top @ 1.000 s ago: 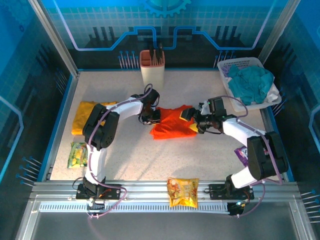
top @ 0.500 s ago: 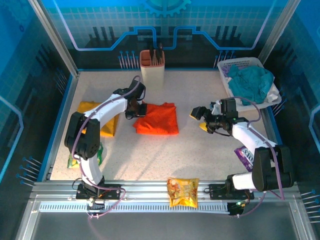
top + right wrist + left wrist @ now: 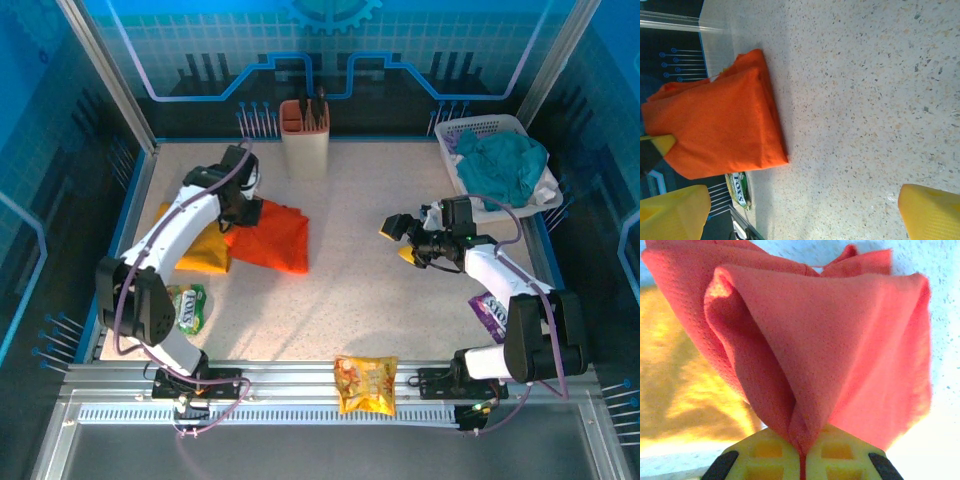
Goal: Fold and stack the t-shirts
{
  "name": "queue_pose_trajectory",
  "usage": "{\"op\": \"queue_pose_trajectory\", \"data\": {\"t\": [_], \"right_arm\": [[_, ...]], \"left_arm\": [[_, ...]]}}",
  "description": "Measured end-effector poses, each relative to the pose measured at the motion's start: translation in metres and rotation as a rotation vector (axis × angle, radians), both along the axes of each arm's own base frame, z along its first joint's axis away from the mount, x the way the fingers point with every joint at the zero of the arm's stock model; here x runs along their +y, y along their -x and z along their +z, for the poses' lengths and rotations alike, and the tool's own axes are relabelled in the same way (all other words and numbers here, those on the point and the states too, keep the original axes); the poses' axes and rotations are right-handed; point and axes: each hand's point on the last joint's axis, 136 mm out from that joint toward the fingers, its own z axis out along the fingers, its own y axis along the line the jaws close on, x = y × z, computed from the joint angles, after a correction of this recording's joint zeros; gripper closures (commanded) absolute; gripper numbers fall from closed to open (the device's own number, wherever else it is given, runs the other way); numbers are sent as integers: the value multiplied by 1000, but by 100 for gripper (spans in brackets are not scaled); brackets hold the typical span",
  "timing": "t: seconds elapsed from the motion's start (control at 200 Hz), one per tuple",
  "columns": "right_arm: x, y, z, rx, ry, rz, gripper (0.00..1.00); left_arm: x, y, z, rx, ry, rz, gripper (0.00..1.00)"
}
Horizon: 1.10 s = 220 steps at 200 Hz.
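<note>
A pale speckled table (image 3: 380, 300) sits inside a blue-lit enclosure with aluminium rails along its near edge. From above, the left gripper (image 3: 240, 210) is at the far-left part of the table, its jaws pinched on the left edge of the folded bright orange cotton t-shirt (image 3: 272, 237). That shirt lies left of centre, and its held edge seems to overlap the folded mustard yellow t-shirt (image 3: 200, 252) just beside it, though the arm hides the seam. A small green snack packet (image 3: 187, 307) lies nearer the arm bases. The right gripper (image 3: 398, 241) hangs over bare table well apart from both shirts, its jaws spread and holding nothing. A beige utensil holder (image 3: 305, 140) stands at the far edge, a white plastic basket (image 3: 480, 128) with a teal-green cloth (image 3: 503, 167) is at the far right, a purple packet (image 3: 487, 311) lies by the right arm, and a shiny orange-yellow snack packet (image 3: 365, 384) rests on the near rail.

In the left wrist view, the left gripper (image 3: 801, 460) has its yellow fingers (image 3: 765, 462) pressed together on a bunched fold of the orange t-shirt (image 3: 840, 355), which rises in soft creases. The mustard yellow t-shirt (image 3: 680, 390) lies to the left beneath it.

In the right wrist view, the right gripper (image 3: 800, 210) shows yellow fingertips (image 3: 930, 212) wide apart over the table (image 3: 865, 75). The orange t-shirt (image 3: 720, 125) lies beyond them, with the green packet (image 3: 740, 187) close to its edge.
</note>
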Motion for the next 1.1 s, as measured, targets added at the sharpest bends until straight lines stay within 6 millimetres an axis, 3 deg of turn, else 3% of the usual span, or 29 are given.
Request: {"op": "queue_pose_trajectory", "data": {"t": [0.165,0.38,0.555,0.886,1.101], "right_arm": [[1,1,-3,14,-6,6,3],[2,1,-4,17,-6,7,3],[7,3,-4,24,-2,22,4],[17,3,5,17,3,48,3],[20,5,4,25,15,53,4]], "left_arm": [[31,-1,36,-66,-62,17,100],[62,2,51,-60,-135,28,100],[69,6,62,-54,-158,19,100],[84,20,59,6,-190,46,100],[88,20,68,-5,-202,58,100]]}}
